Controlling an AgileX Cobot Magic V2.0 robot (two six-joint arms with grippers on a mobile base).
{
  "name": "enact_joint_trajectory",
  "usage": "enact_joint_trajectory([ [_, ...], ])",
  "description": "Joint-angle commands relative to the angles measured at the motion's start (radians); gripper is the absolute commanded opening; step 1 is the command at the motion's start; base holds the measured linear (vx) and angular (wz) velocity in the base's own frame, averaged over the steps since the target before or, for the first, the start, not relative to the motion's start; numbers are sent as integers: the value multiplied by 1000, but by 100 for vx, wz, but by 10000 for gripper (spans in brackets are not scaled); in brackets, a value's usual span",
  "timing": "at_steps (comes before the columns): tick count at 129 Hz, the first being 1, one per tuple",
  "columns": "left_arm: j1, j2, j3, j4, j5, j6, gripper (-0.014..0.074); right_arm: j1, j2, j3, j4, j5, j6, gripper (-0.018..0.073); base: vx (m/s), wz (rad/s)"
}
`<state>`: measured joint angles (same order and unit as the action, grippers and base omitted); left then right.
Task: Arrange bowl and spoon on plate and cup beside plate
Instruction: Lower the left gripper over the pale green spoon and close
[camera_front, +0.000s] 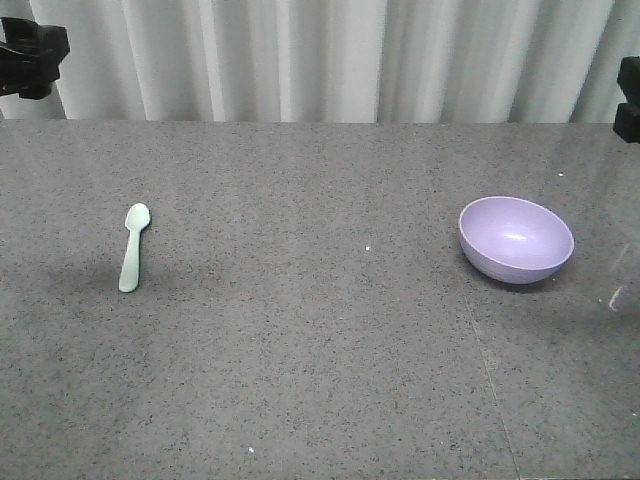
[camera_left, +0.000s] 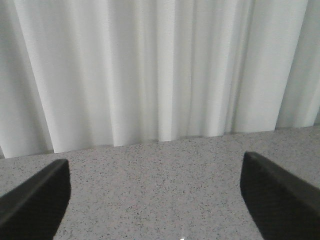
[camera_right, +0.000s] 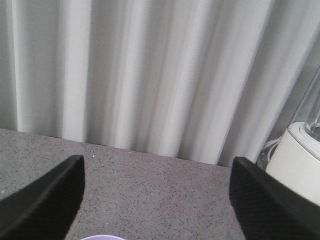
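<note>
Nothing is arranged yet: the small round lavender-purple plastic bowl (camera_front: 516, 238) sits right on the grey speckled table (camera_front: 320, 380), the pale mint-green plastic spoon (camera_front: 133, 247) lies well apart on the left, and neither plate nor cup shows in any view (where they stand cannot be told). The left gripper (camera_left: 155, 200) and right gripper (camera_right: 157, 195) hang over the far edge, jaws spread wide, holding nothing. Open tabletop lies between and nearer than both things, though the white curtain (camera_front: 300, 60) runs just behind the far edge.

Right hand (camera_right: 155, 160) spread; perhaps bowl (camera_right: 102, 238) below
</note>
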<state>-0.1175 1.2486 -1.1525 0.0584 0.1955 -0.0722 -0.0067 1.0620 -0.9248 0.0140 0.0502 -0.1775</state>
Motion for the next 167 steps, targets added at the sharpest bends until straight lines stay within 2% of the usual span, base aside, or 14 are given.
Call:
enact_joint_trajectory([
  [1, -7, -18, -32, -18, -66, -20, 715, -4, -13, -36, -2, -80, -9, 654, 0, 0],
  [9, -7, -18, -45, -32, -63, -24, 696, -3, -13, -36, -2, -77, -9, 651, 0, 0],
  [15, -7, -8, -81, -32, -11, -12, 681, -3, -13, -36, -2, -77, -9, 645, 0, 0],
  [44, -7, 208, -423, -35, 485, 1, 617, -3, -13, -36, -2, -76, -9, 588, 0, 0],
  [64, -7, 381, -557, -38, 700, 43, 587, -3, -13, -36, -2, -76, -9, 568, 0, 0],
  [96, -7, 557, -563, -119, 776, 43, 584, -3, -13, -36, -2, -75, -9, 568, 0, 0],
  [148, -7, 680, -565, -113, 783, 43, 584, -3, -13, -36, -2, -74, -9, 568, 0, 0],
  [167, -7, 704, -564, -88, 783, 42, 584, -3, -13, -36, -2, -74, -9, 568, 0, 0],
])
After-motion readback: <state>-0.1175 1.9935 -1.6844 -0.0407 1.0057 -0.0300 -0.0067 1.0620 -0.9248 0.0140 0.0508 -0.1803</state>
